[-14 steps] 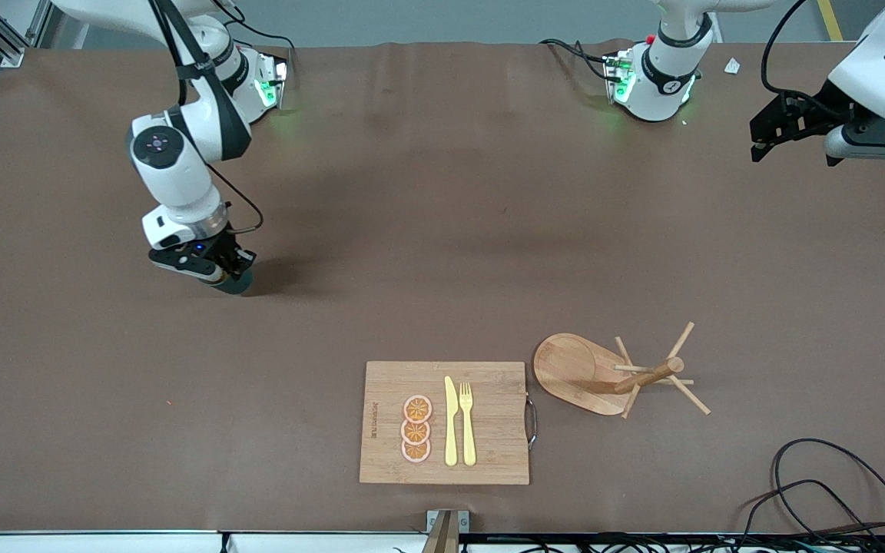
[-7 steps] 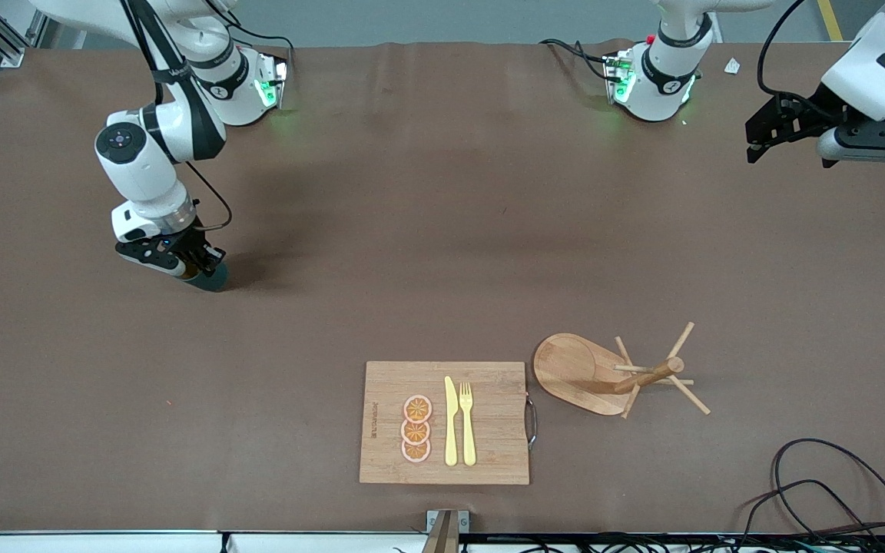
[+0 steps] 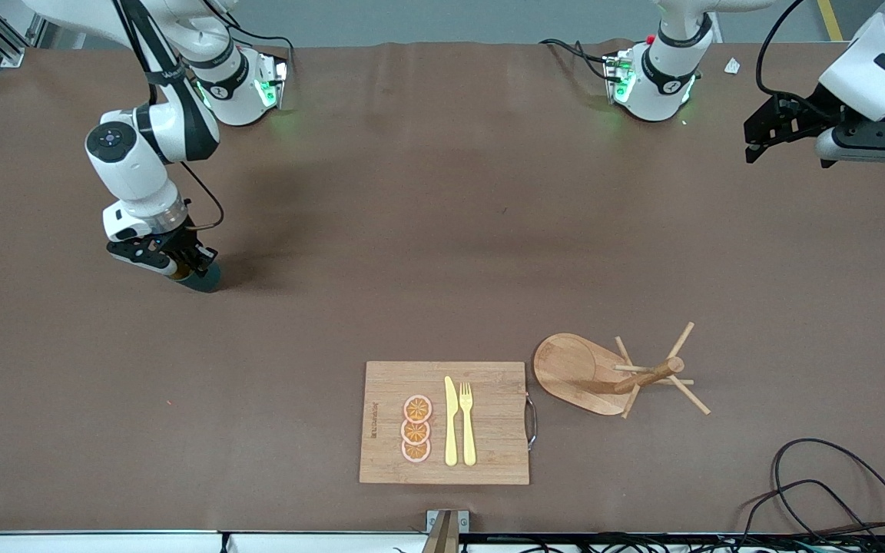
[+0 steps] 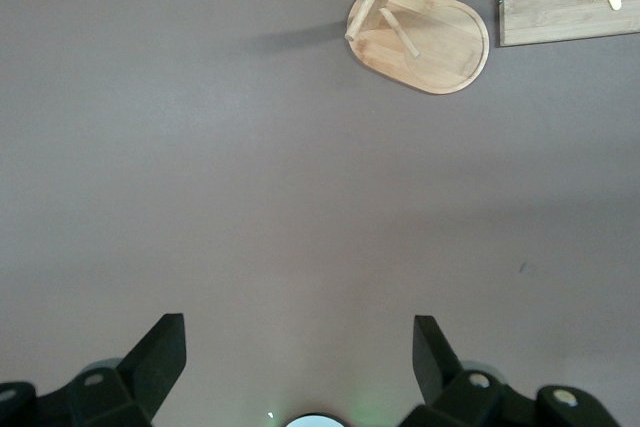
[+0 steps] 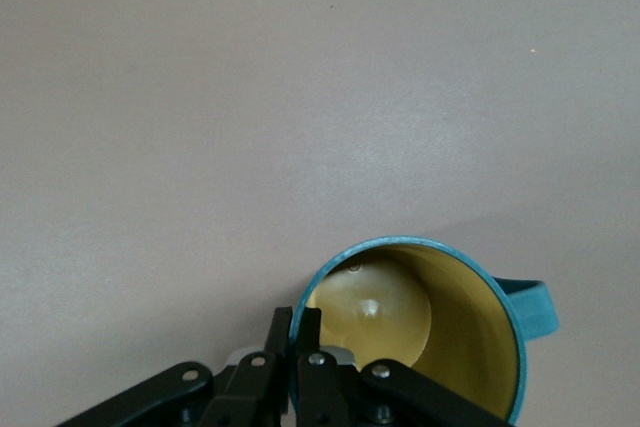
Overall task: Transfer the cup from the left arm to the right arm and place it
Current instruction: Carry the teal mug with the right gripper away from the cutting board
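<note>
The cup [image 3: 200,279] is a small teal-green mug with an ochre-yellow inside [image 5: 420,332] and a side handle [image 5: 530,307]. My right gripper [image 3: 181,265] is shut on its rim, one finger inside and one outside, and holds it at or just above the brown tabletop toward the right arm's end. In the right wrist view the gripper [image 5: 297,329] pinches the rim wall. My left gripper [image 3: 754,142] is open and empty, held high over the left arm's end of the table; its fingers [image 4: 160,347] are spread wide.
A wooden cutting board [image 3: 488,445] with orange slices [image 3: 416,428], a yellow knife [image 3: 450,421] and fork [image 3: 467,422] lies near the front camera. A wooden mug tree [image 3: 619,374] stands beside it, also in the left wrist view [image 4: 420,27]. Black cables [image 3: 826,491] lie at the corner.
My right arm has carried the cup sideways toward the right arm's end of the table and slightly lower. My left arm has barely moved.
</note>
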You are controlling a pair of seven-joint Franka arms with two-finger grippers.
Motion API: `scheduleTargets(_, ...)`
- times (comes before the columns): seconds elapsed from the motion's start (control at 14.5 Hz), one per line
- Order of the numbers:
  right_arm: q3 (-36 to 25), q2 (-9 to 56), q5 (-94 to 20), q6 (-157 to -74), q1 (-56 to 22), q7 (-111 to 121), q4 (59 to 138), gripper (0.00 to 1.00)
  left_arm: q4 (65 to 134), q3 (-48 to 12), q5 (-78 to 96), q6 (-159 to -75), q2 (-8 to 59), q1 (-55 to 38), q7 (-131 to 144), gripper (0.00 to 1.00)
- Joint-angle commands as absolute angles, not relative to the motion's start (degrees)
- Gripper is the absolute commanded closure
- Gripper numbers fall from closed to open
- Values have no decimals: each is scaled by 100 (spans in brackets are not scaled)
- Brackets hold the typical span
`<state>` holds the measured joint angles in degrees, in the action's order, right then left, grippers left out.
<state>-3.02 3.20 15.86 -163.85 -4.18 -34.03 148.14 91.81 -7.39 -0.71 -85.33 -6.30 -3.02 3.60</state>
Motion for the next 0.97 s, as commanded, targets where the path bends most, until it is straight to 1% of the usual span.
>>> scheduleTargets(0.0,-237,158,1503,-16541,-308,-3226,15003,100,9132,-765,-18,-8543,-615,-290,272,0)
scheduleTargets(0.76,-246,396,1512,-16840,-123,-2997,15012,100,9132,-861,-35,-8490,-633,-281,378,0)
scheduleTargets(0.83,-246,404,1520,-16831,-106,-2962,15012,97,9123,-896,-53,-8482,-633,-281,378,0)
scheduleTargets(0.9,-246,422,1521,-16831,-97,-2945,15003,86,9132,-905,-61,-8490,-633,-281,378,0)
